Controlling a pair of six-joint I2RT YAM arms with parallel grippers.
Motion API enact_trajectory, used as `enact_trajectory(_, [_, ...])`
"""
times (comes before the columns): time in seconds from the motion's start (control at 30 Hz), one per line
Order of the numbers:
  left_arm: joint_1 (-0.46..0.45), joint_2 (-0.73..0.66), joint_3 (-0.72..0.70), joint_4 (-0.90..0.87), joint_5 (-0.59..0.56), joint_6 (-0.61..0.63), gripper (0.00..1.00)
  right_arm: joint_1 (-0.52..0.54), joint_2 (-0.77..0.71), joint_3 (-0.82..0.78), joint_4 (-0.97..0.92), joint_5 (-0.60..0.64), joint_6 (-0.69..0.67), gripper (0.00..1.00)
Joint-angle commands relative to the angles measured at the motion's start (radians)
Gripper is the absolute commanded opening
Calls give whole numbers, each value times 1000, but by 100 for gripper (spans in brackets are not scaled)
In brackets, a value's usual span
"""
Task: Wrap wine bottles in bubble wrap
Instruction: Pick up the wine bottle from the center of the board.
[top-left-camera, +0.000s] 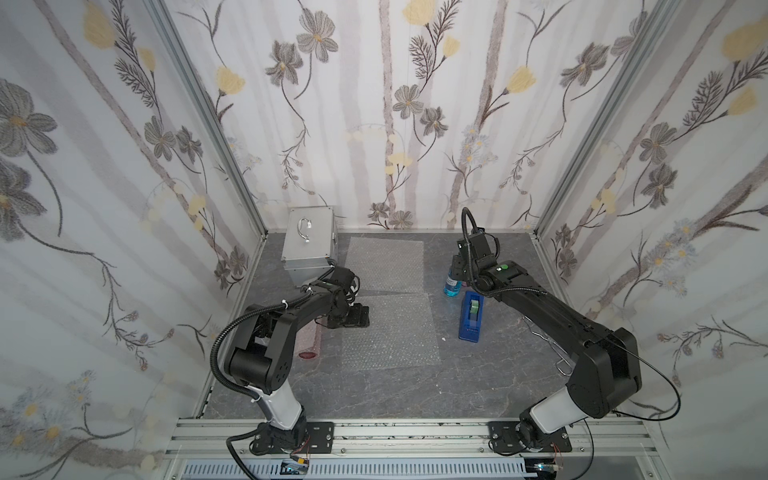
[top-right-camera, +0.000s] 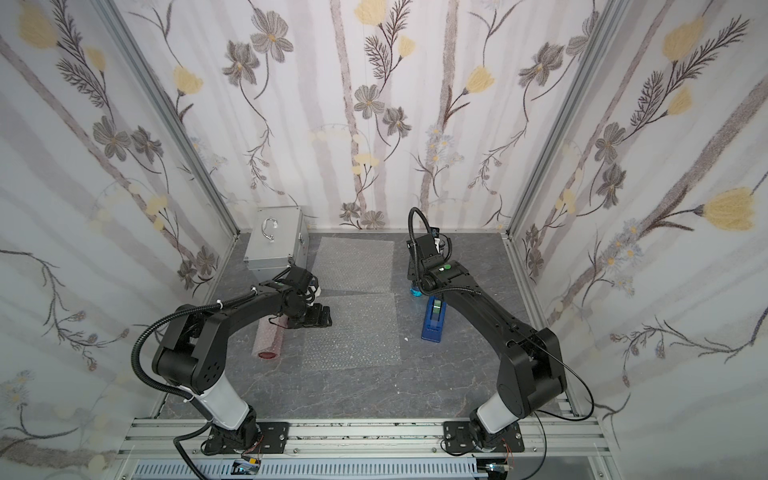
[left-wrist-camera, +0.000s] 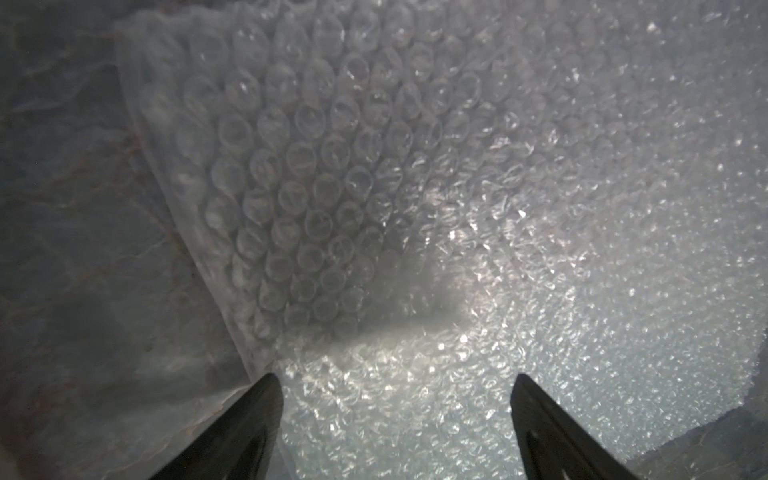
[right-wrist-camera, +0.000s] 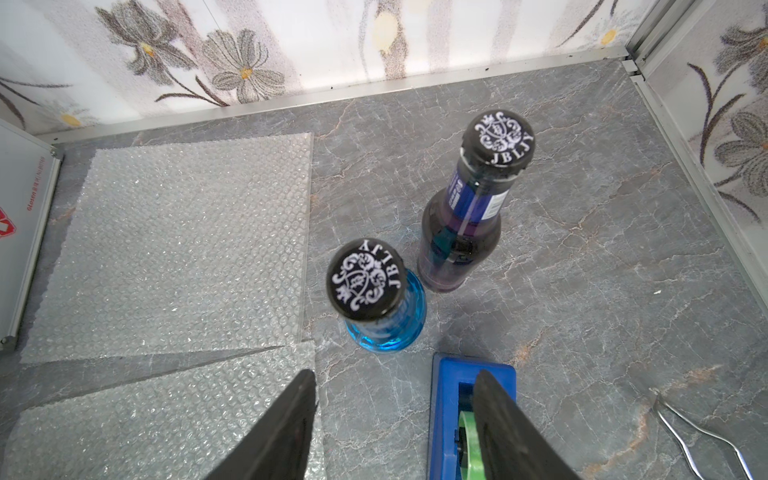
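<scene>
Right wrist view: the right tool (right-wrist-camera: 395, 376) is spread, gripping nothing, poised near the blue bottle (right-wrist-camera: 388, 332), which stands upright just beside the purple bottle (right-wrist-camera: 457, 245) and the dispenser (right-wrist-camera: 444, 415). In the left wrist view the left tool (left-wrist-camera: 397, 382) is spread too, empty, over flat wrap (left-wrist-camera: 540, 249). In a top view the red bottle (top-right-camera: 269, 355) lies on the worktop (top-right-camera: 415, 395) rolled in wrap, just beside the left edge of the nearer flat sheet (top-right-camera: 353, 332).
</scene>
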Motion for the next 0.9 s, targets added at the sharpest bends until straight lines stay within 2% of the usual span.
enact_trajectory(0.0, [0, 31, 25, 9, 19, -10, 88, -5, 8, -5, 48, 7, -6, 62])
enact_trajectory(0.4, [2, 131, 126, -52, -9, 23, 87, -23, 38, -7, 109, -4, -18, 60])
enact_trajectory(0.57, [-4, 45, 99, -64, 35, 24, 87, -23, 76, 19, 137, -6, -35, 59])
enact_trajectory(0.73, [-7, -78, 45, -55, 64, 52, 95, -25, 116, 47, 165, 3, -56, 59])
enact_trajectory(0.87, [-6, -152, 13, -36, 45, 93, 98, -32, 150, 60, 185, 10, -58, 58])
